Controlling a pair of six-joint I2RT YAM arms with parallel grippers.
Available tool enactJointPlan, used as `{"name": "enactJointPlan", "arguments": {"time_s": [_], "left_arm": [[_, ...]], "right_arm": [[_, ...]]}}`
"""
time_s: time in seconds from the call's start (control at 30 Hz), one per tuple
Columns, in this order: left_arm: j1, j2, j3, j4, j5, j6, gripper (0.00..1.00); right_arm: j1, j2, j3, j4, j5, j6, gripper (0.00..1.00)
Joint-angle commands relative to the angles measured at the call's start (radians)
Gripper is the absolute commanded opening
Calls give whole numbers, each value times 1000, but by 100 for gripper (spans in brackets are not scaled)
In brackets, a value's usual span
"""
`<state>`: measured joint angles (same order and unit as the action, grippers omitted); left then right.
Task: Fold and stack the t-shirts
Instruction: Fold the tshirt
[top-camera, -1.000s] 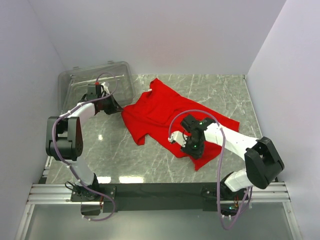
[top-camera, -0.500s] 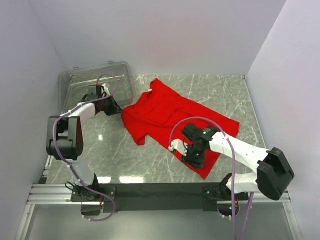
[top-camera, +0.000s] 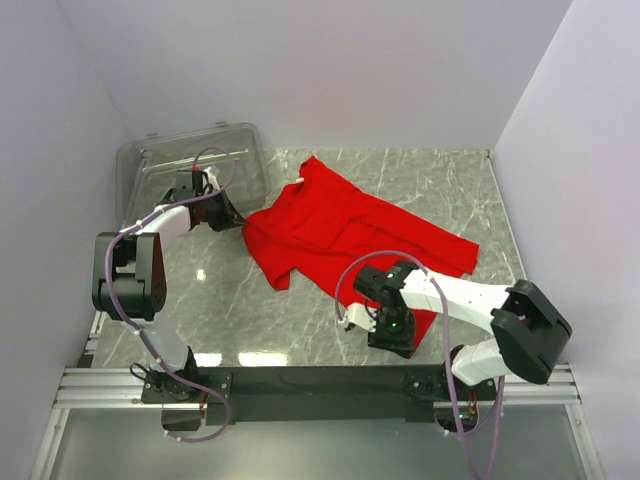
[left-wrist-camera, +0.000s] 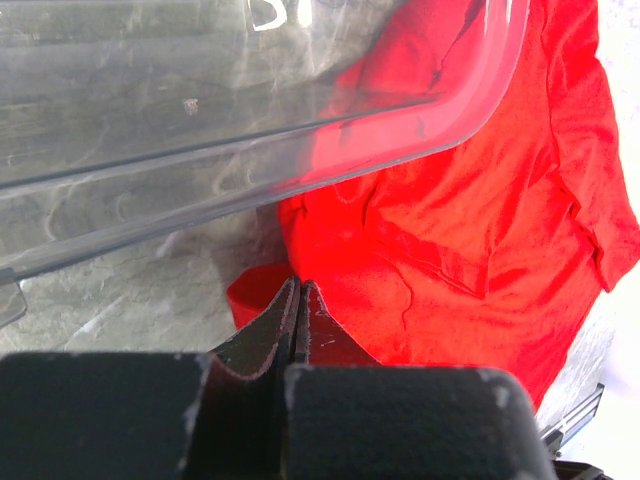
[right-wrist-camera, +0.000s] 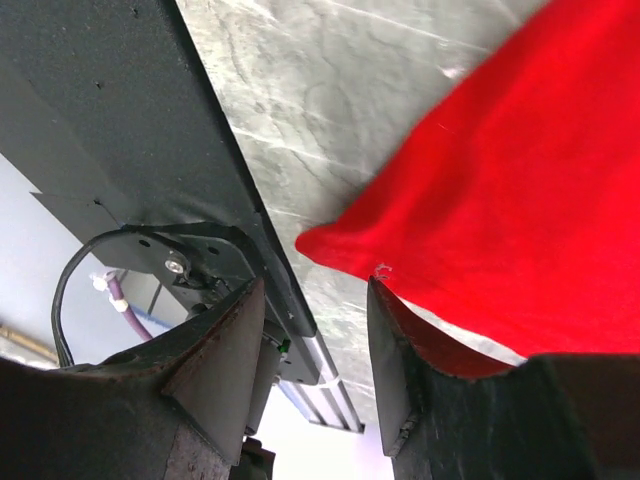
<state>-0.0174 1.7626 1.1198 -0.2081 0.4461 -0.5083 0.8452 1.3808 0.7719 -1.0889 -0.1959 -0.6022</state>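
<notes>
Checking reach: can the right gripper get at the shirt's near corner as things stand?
Probably yes. The right gripper is open, and the corner of the shirt shows between its fingers, flat on the table with nothing covering it.

You're working in a robotics lab cell, not a home or a shop. Plain white walls (top-camera: 300, 70) box in the marble-patterned counter (top-camera: 250, 310) on three sides. The left arm (top-camera: 130, 270) and right arm (top-camera: 470, 292) are bolted to an aluminium rail (top-camera: 100, 385) along the near edge, and purple cables (top-camera: 212, 149) loop in the open. On the counter you have a clear plastic bin (top-camera: 160, 165) and one red t-shirt (top-camera: 320, 220), laid out like test props.
</notes>
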Motion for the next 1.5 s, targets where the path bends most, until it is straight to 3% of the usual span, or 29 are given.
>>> {"name": "enactJointPlan", "arguments": {"time_s": [0.0, 0.63, 0.8, 0.93, 1.0, 1.13, 1.33, 1.47], "left_arm": [[0, -51, -3, 4, 0, 25, 1], [0, -51, 9, -4, 14, 44, 1], [0, -52, 14, -5, 19, 47, 1], [0, -54, 12, -7, 20, 50, 1], [0, -55, 12, -7, 23, 51, 1], [0, -63, 17, -4, 39, 60, 1], [0, -86, 44, 1, 78, 85, 1], [0, -84, 66, -30, 75, 93, 1]], "right_arm": [[44, 41, 12, -9, 26, 24, 53], [89, 273, 26, 149, 162, 179, 54], [101, 291, 30, 173, 194, 203, 41], [103, 290, 23, 185, 220, 209, 11], [101, 276, 24, 188, 222, 209, 2], [98, 221, 44, 163, 169, 193, 0], [-7, -15, 182, -63, -76, -65, 0], [-118, -136, 193, -164, -158, -230, 0]]}}
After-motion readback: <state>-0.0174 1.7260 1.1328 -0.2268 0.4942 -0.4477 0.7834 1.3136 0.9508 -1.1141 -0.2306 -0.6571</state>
